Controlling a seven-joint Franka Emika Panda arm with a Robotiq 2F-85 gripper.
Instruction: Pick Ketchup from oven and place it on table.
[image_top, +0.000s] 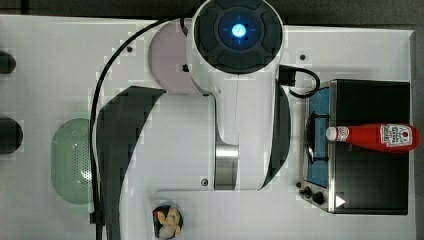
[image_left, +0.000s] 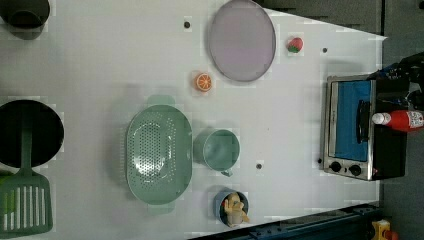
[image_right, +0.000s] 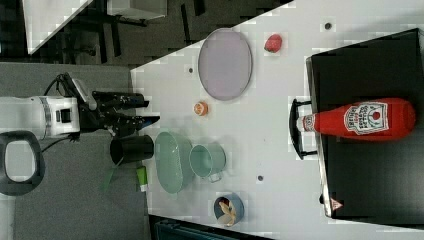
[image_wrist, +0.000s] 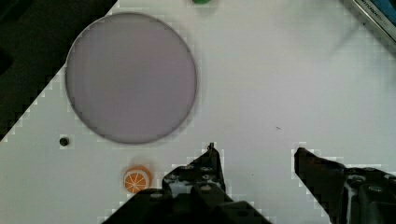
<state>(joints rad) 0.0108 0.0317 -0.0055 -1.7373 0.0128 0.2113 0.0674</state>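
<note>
The Ketchup (image_top: 375, 136) (image_right: 360, 119), a red squeeze bottle with a white cap, lies on its side on the black top of the oven (image_top: 370, 175) (image_left: 350, 127), its cap over the door handle. The oven stands at the top view's right on the white table (image_top: 50, 50), its blue glass door closed. My gripper (image_wrist: 256, 149) (image_right: 149, 111) is open with nothing between its fingers. It hangs above the table beside the grey-lilac plate (image_wrist: 130, 77), far from the oven.
A strawberry (image_left: 294, 44) and an orange slice (image_wrist: 137, 179) lie next to the plate. A green colander (image_left: 159, 152), a green cup (image_left: 220, 149), and a small bowl holding a toy (image_left: 232, 207) stand mid-table. A black pot (image_left: 30, 132) and green spatula (image_left: 25, 200) sit at the left view's left.
</note>
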